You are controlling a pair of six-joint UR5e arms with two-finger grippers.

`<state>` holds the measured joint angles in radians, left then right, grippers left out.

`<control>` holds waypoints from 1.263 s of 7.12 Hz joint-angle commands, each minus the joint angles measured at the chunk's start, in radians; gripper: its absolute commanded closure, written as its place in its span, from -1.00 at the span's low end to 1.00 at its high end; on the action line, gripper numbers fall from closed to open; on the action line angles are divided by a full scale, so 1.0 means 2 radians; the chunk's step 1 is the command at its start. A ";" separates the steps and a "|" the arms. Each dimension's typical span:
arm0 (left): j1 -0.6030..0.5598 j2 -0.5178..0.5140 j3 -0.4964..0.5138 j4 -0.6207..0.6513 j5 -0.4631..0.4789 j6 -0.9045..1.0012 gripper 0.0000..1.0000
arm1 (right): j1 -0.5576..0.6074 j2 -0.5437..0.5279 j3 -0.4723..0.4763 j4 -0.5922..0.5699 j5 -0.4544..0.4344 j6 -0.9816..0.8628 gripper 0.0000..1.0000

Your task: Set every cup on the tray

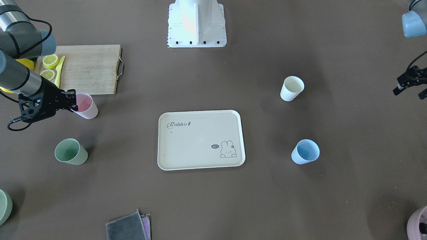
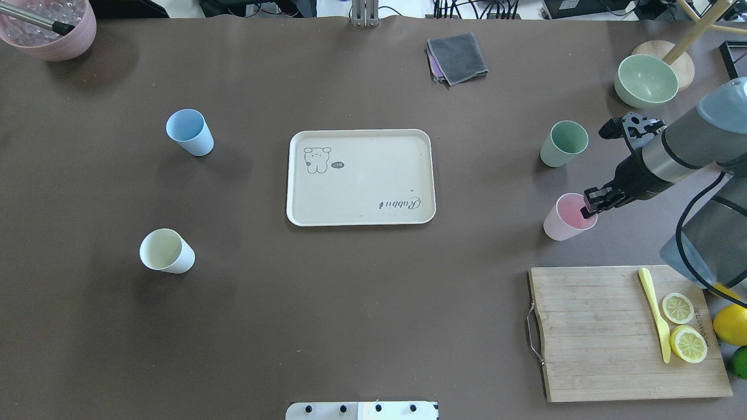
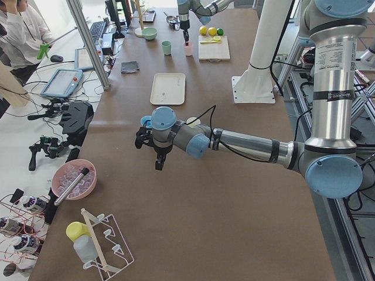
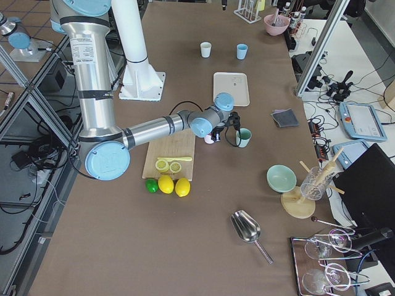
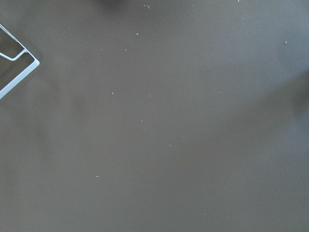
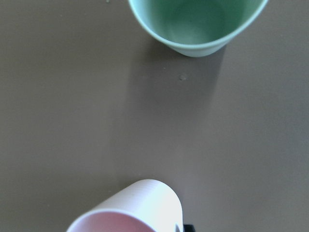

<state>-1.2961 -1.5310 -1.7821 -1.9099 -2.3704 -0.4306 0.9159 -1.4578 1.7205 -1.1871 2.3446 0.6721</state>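
The cream tray point(image 1: 193, 146) point(image 2: 362, 186) with the rabbit drawing lies mid-table with nothing on it. The pink cup point(image 1: 87, 108) point(image 2: 563, 224) stands between the tray and the cutting board. My right gripper point(image 1: 73, 106) point(image 2: 589, 205) is at its rim and looks shut on the rim wall; the right wrist view shows the pink cup point(image 6: 145, 203) just below. The green cup point(image 1: 70, 152) point(image 2: 563, 144) point(image 6: 198, 24) stands beyond it. The cream-white cup point(image 1: 291, 89) point(image 2: 166, 252) and blue cup point(image 1: 305, 152) point(image 2: 189, 132) stand on the other side. My left gripper point(image 1: 408, 94) hovers open at the table's end.
A wooden cutting board point(image 1: 90, 68) point(image 2: 595, 332) holds lemon slices and a yellow knife close behind the pink cup. A green bowl point(image 2: 646, 80), a grey cloth point(image 2: 458, 56) and a pink bowl point(image 2: 49, 26) sit along the far edge.
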 commanded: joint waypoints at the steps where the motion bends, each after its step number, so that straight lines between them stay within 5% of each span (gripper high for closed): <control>1: 0.069 -0.005 -0.035 -0.020 0.026 -0.090 -0.86 | 0.004 0.057 -0.002 -0.006 0.004 0.060 1.00; 3: 0.136 -0.014 -0.063 -0.021 0.053 -0.158 -0.86 | -0.007 0.140 -0.020 -0.029 -0.007 0.132 1.00; 5: 0.200 -0.018 -0.087 -0.021 0.080 -0.197 -0.86 | -0.033 0.228 -0.093 -0.028 -0.041 0.165 1.00; 7: 0.246 -0.019 -0.095 -0.021 0.103 -0.215 -0.86 | -0.067 0.253 -0.118 -0.022 -0.091 0.169 1.00; 9: 0.266 -0.020 -0.092 -0.021 0.119 -0.215 -0.86 | -0.084 0.256 -0.119 -0.022 -0.092 0.171 1.00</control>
<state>-0.7903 -1.5699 -1.9679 -1.9512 -2.1488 -0.8582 0.7719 -0.9523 1.4873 -1.2314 2.1684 1.0106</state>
